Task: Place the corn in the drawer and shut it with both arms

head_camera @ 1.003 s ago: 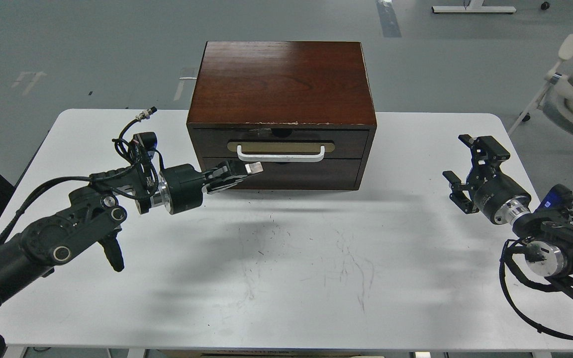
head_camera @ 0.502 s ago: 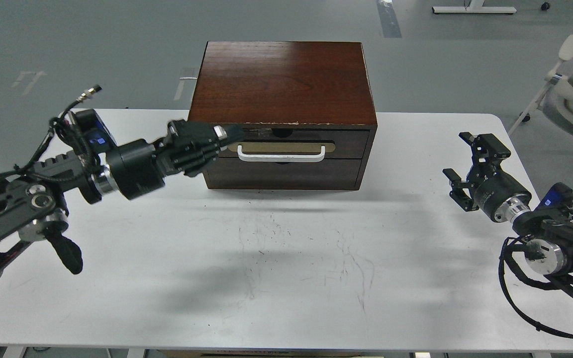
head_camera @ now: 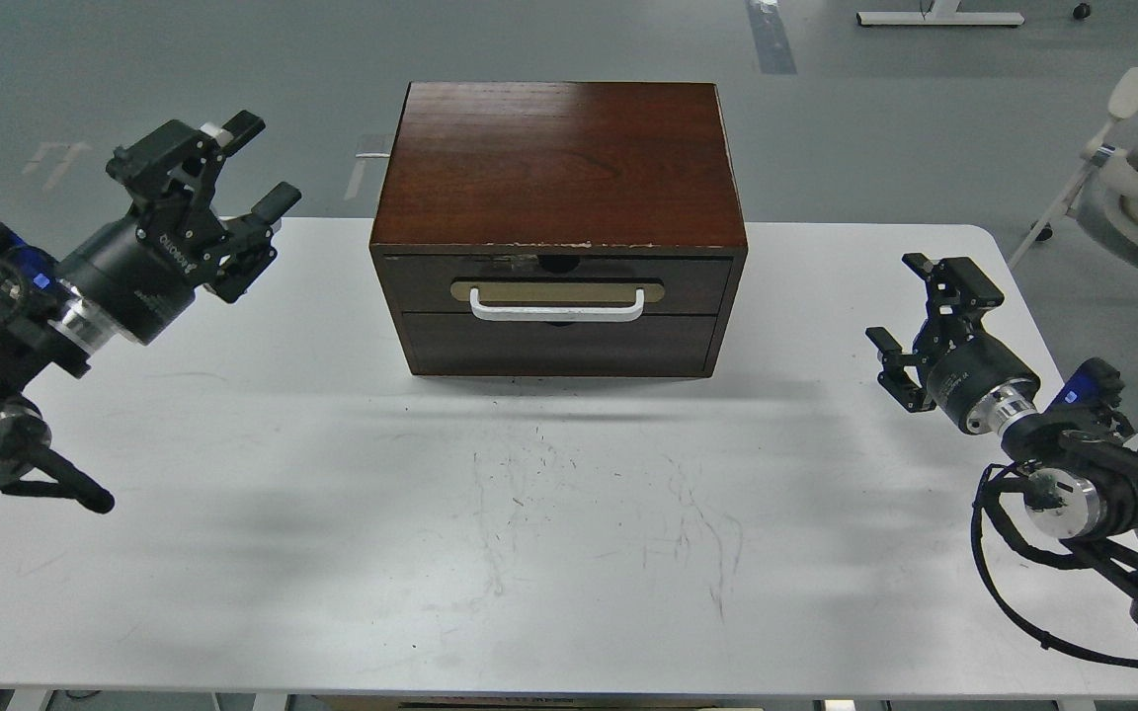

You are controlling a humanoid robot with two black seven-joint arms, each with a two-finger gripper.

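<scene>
1. A dark brown wooden cabinet [head_camera: 559, 168] was seen standing at the back middle of a white table [head_camera: 569, 553], its front turned toward the camera.
2. The drawer [head_camera: 557, 284] was found fully pushed in, its front flush with the cabinet face; a beige plate [head_camera: 557, 289] and a white bar handle [head_camera: 557, 308] were carried on it, and chipping was noted along the cabinet's top front edge just above.
3. A plain handleless panel [head_camera: 559, 344] was seen directly below the drawer.
4. The corn could not be seen anywhere in the view.
5. The left gripper [head_camera: 238, 173] was held raised over the table's back left corner, well apart from the cabinet, its fingers spread and nothing held between them.
6. The right gripper [head_camera: 915, 321] was held above the table's right side, well apart from the cabinet, its fingers likewise spread and empty.
7. Faint dark scuff marks [head_camera: 609, 513] were noted on the table in front of the cabinet.
</scene>
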